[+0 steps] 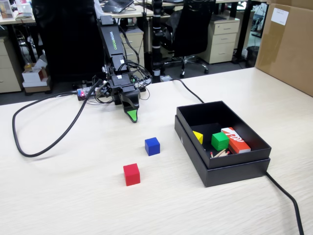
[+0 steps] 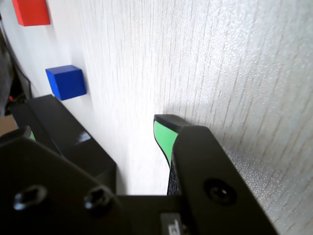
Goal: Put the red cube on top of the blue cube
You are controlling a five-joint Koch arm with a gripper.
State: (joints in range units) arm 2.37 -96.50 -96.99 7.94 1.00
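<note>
The red cube sits on the pale wooden table near the front. The blue cube sits a little behind it and to the right, apart from it. My gripper hangs low over the table behind both cubes, its green-padded tip pointing down. In the wrist view the gripper is open, with a wide gap between the two green-padded fingers and nothing held. Ahead of it in that view lie the blue cube and, farther off, the red cube.
An open black box stands to the right, holding a green cube, a yellow piece and a red-and-white printed box. A black cable loops at the left. A cardboard box stands at the far right.
</note>
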